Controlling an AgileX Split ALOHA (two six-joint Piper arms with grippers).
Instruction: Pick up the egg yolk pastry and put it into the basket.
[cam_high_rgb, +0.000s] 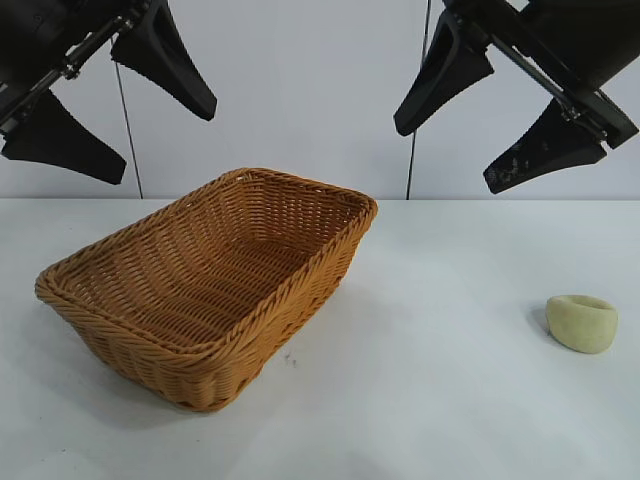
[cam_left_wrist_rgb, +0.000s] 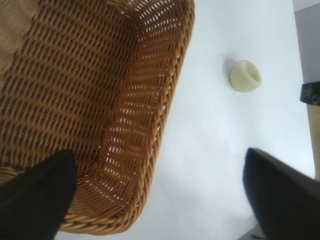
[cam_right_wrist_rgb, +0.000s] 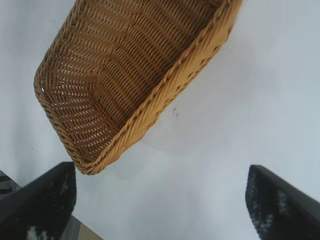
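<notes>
The egg yolk pastry (cam_high_rgb: 582, 322), a small pale yellow-green puck with a dented top, lies on the white table at the right, well apart from the basket; the left wrist view shows the pastry (cam_left_wrist_rgb: 245, 76) too. The golden-brown wicker basket (cam_high_rgb: 150, 310) stands empty at centre-left and also shows as the basket (cam_left_wrist_rgb: 165, 107) in the left wrist view and the basket (cam_right_wrist_rgb: 165, 85) in the right wrist view. My left gripper (cam_high_rgb: 105, 105) hangs high above the basket's left side, open and empty. My right gripper (cam_high_rgb: 495, 125) hangs high at the upper right, open and empty, above and behind the pastry.
A white table (cam_high_rgb: 420, 400) stretches between basket and pastry and in front of both. A white wall with two dark vertical seams (cam_high_rgb: 410, 150) stands behind. The table's edge (cam_right_wrist_rgb: 75, 227) shows in the right wrist view.
</notes>
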